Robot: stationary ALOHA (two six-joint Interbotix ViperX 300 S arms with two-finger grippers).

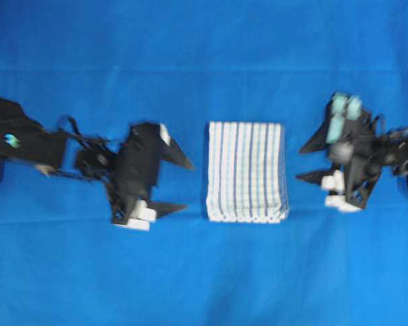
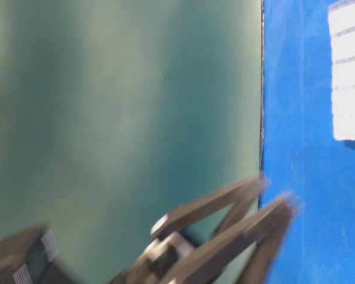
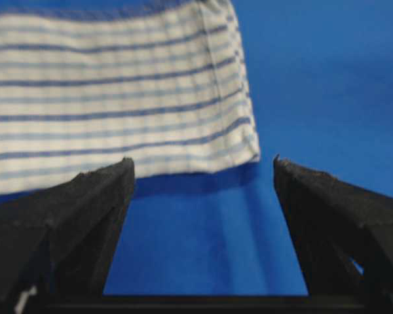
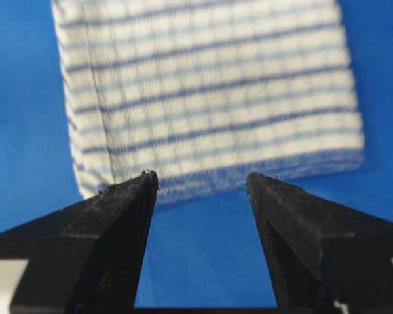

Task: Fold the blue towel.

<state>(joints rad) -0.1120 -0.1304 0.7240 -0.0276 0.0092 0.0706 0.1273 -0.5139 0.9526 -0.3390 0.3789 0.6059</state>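
Observation:
The blue towel point(image 1: 245, 171), white with thin blue checks, lies folded into a small rectangle in the middle of the solid-blue cloth; several layered edges show along its near side. It also fills the top of the left wrist view point(image 3: 118, 98) and of the right wrist view point(image 4: 209, 98). My left gripper point(image 1: 185, 185) stands open just left of the towel, apart from it, with only blue cloth between its fingers point(image 3: 98, 196). On the towel's right my right gripper point(image 1: 304, 161) is open too, with an empty gap and not touching the towel.
The solid-blue cloth point(image 1: 190, 272) covers the whole table. The table-level view shows a green wall point(image 2: 118, 106), the cloth's edge and a blurred black arm part point(image 2: 225, 231) close to the lens.

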